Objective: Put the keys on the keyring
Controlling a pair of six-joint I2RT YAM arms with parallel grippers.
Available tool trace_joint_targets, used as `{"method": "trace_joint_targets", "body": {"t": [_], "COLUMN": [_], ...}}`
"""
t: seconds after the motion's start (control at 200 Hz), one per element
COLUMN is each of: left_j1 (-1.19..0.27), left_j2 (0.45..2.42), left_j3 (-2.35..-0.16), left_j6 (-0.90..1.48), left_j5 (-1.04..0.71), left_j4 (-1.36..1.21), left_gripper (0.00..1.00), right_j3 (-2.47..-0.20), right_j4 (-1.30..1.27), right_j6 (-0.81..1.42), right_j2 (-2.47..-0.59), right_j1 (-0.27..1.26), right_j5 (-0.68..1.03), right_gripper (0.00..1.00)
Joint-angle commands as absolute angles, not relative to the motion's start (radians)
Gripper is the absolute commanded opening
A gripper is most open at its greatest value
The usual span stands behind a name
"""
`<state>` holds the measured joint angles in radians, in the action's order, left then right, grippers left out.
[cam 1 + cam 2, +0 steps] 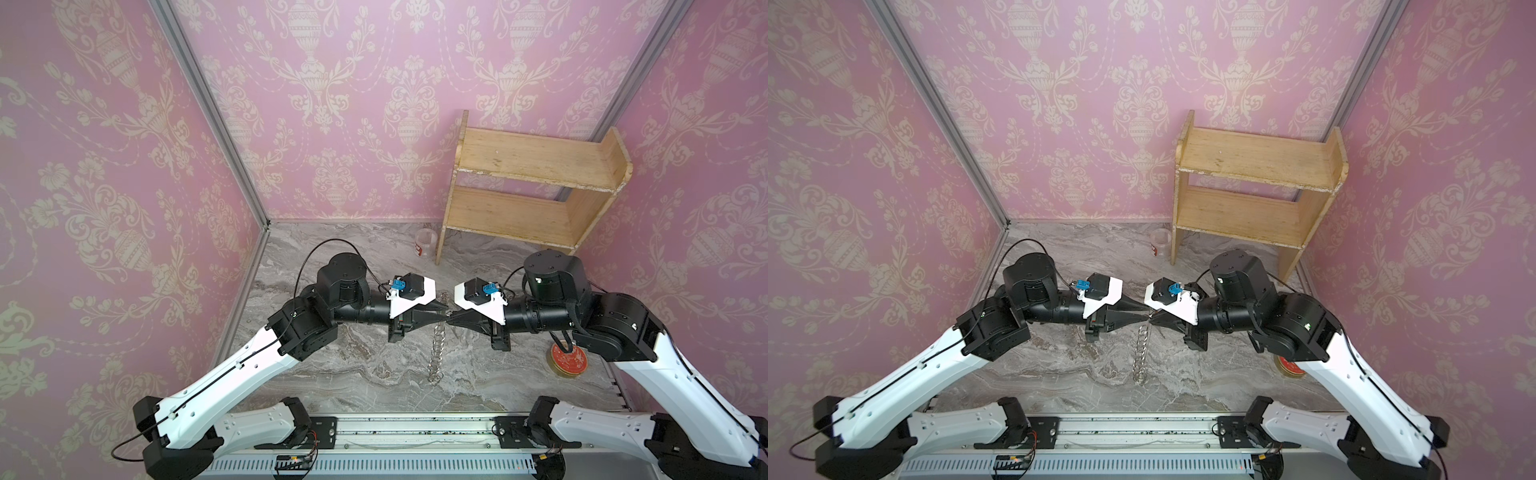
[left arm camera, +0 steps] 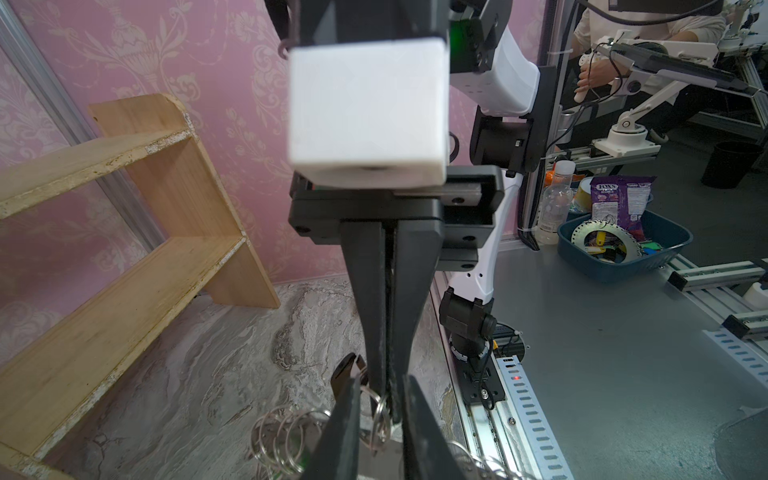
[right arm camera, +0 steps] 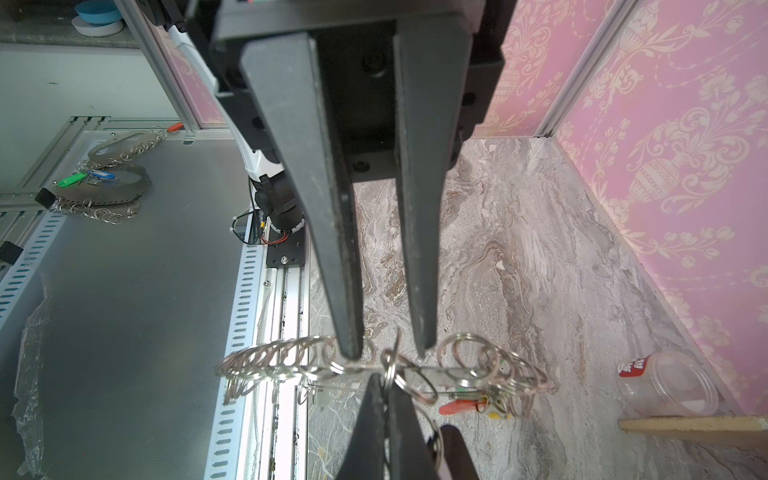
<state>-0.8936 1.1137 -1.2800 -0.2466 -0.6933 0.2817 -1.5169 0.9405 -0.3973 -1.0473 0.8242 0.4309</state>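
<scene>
The keyring (image 3: 390,365), a silvery ring on a long chain of rings (image 1: 438,353) with a flat grey strap (image 3: 440,374), hangs in the air at mid-table. My right gripper (image 3: 384,380) is shut on that ring. My left gripper (image 3: 386,355) meets it tip to tip in both top views (image 1: 445,313), its jaws a little apart on either side of the ring, holding nothing. Keys hang from the chain near my grippers, one with a red tag (image 3: 461,405), with yellow and green bits beside it. A black oval fob (image 3: 453,449) dangles next to my right fingers.
A wooden two-level shelf (image 1: 532,187) stands at the back right, with a clear plastic cup (image 1: 426,243) beside its leg. A round red-lidded tin (image 1: 565,359) sits under my right arm. Pink walls close in the left, back and right sides.
</scene>
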Motion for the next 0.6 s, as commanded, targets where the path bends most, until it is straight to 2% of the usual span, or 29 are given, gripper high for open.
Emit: {"method": "trace_joint_targets", "body": {"t": [0.0, 0.195, 0.435, 0.595], "left_j1": [-0.899, -0.902, -0.912, -0.92], "left_j2": [1.123, 1.129, 1.127, 1.131], "left_j3": [-1.287, -1.29, -1.29, -1.29], "left_j6": [-0.256, -0.258, -0.264, -0.276], "left_j5": [-0.701, -0.687, -0.658, -0.653], "left_j4": [0.308, 0.321, 0.335, 0.341], "left_gripper": [0.22, 0.17, 0.0, 0.0], "right_j3": [-1.542, -1.54, -1.534, -1.529], "right_j4": [0.894, 0.893, 0.882, 0.873], "right_j6": [-0.411, -0.412, -0.407, -0.402], "right_j2": [-1.038, -1.032, -1.023, -1.022], "right_j1": [0.819, 0.818, 0.819, 0.819], "right_j5": [0.447, 0.446, 0.439, 0.441], "right_gripper": [0.0, 0.0, 0.0, 0.0]}}
